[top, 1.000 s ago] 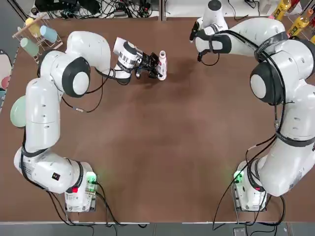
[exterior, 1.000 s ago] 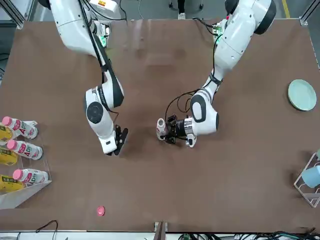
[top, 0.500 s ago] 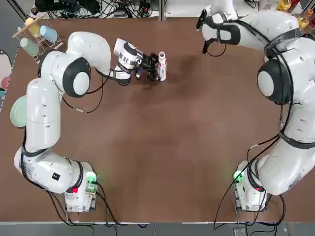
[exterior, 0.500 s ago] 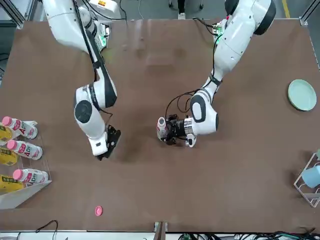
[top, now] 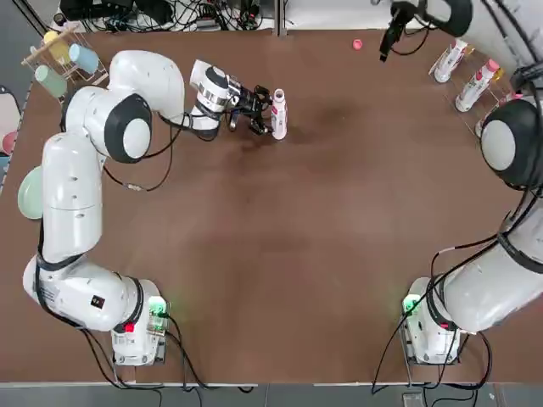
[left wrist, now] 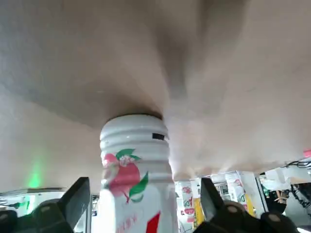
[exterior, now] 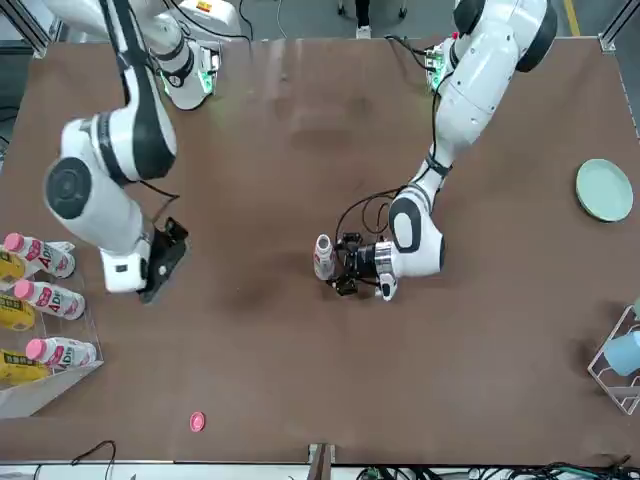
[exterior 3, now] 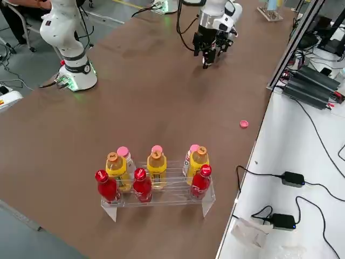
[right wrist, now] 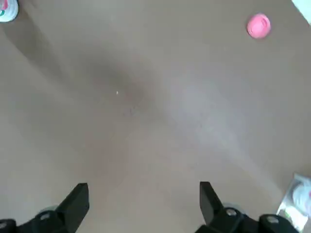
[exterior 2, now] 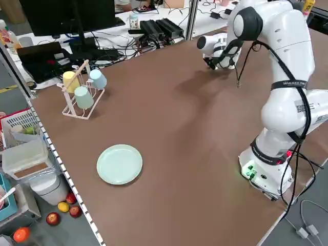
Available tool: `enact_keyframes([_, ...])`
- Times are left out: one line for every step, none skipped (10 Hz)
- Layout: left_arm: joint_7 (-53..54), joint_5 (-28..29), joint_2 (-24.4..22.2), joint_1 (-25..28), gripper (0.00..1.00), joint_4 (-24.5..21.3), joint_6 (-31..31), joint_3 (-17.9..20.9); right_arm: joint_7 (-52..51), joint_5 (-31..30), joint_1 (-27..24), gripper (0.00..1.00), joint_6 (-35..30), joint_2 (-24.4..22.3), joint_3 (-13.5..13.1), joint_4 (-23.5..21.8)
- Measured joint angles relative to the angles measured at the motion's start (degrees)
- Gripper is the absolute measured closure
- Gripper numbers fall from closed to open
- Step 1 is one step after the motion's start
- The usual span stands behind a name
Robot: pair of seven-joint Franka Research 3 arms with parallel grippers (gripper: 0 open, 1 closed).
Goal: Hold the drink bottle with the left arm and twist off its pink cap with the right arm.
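Observation:
The drink bottle (top: pixel 277 116) stands upright on the brown table at the far middle, white with a red-and-green label (left wrist: pixel 130 170). Its neck is bare. The pink cap (top: pixel 357 44) lies on the table by the far edge (exterior: pixel 197 422). My left gripper (top: pixel 265 115) is open, with a finger on each side of the bottle and a gap between them and it (exterior: pixel 338 265). My right gripper (top: pixel 389 42) is open and empty. It hangs over the table's far right part, near the pink cap (right wrist: pixel 258 25).
A clear rack of pink-capped, yellow and red bottles (exterior 3: pixel 156 181) stands at the far right edge (exterior: pixel 40 305). A cup rack (top: pixel 64 59) sits at the far left corner. A pale green plate (top: pixel 30 191) lies at the left edge.
Both grippers have opened. The left one has let go of the bottle, which stays upright. The right arm has swung away from the bottle toward the far right corner.

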Motion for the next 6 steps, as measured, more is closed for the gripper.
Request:
enact_keyframes([0.0, 3.6, -0.2, 1.1, 0.00, 0.7, -1.3, 0.0, 4.7, -0.8, -0.2, 0.00, -3.9, -1.4, -1.2, 1.1])
enact_keyframes([0.0, 8.0, -0.6, 1.7, 0.00, 1.3, -1.8, 0.0, 9.3, -1.9, -0.4, 0.00, -7.3, -3.0, -2.4, 2.3])
enact_keyframes([0.0, 12.4, -1.3, 1.7, 0.00, 1.7, -1.9, -0.1, 13.9, -2.1, -0.8, 0.00, -9.3, -4.7, -4.0, 3.6])
enact_keyframes([-0.1, 16.1, -2.0, 1.7, 0.00, 2.0, -1.9, -0.1, 18.5, -2.1, -1.3, 0.00, -10.3, -6.4, -5.9, 4.5])
enact_keyframes([-0.2, 19.9, -2.7, 1.7, 0.00, 2.4, -1.9, -0.1, 21.3, -2.1, -1.8, 0.00, -11.6, -8.2, -7.6, 4.8])
enact_keyframes([-0.5, 23.9, -3.2, 1.7, 0.00, 2.9, -1.9, -0.1, 22.6, -2.1, -2.3, 0.00, -12.9, -10.1, -8.7, 4.9])
